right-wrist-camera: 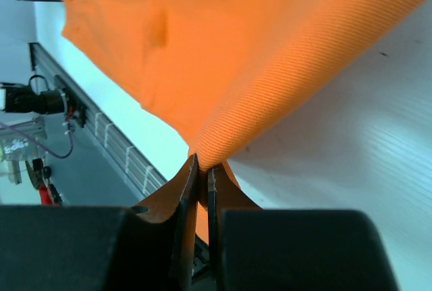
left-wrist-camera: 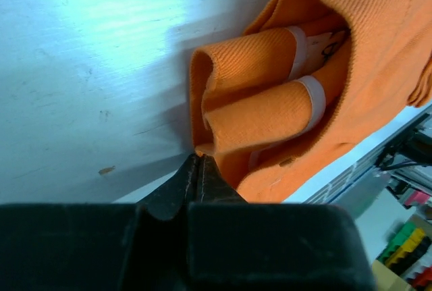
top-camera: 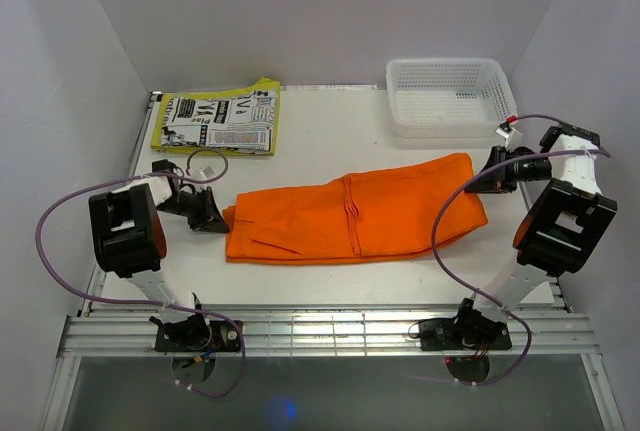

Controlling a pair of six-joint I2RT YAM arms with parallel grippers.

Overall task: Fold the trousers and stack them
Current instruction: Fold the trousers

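The left pincer [left-wrist-camera: 200, 164] is pressing its jaws fully together at the very edge of the trousers [top-camera: 350, 216], its tips beside the orange cloth at the open end where white inner labels are showing. The right pincer [right-wrist-camera: 202, 168] is clamping shut on a fold at the opposite end, and the cloth is rising taut from its tips, casting a shadow on the surface [top-camera: 330, 141] beneath. Between the two pincers the trousers are lying lengthwise across the middle of the surface, legs laid together, stretching from near its left edge towards its right edge. A white mesh basket [top-camera: 445, 64] is sitting at the far right corner, and a yellow-edged printed paper [top-camera: 217, 121] is lying at the far left corner.
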